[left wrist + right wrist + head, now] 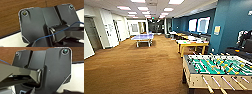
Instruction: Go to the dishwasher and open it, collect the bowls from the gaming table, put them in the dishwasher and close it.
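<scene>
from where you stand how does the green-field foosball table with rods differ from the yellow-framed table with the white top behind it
The green-field foosball table stands nearest, at the right; the yellow-framed white-topped table stands farther back along the blue wall. The foosball table has a sunken green field crossed by rods with handles; the yellow-framed table has a flat white top. The foosball table's body is pale wood, the other's frame bright yellow. Both stand on the brown carpet.

Each wrist camera looks along the robot's own hardware. In the left wrist view a dark plate (37, 23) with round fittings at its corners sits over a jointed bar (65, 29), and a thin blue cable (55, 33) crosses that bar. In the right wrist view a matching plate (55, 69) stands beside a grey bar (18, 72). The fingers cannot be made out.
</scene>
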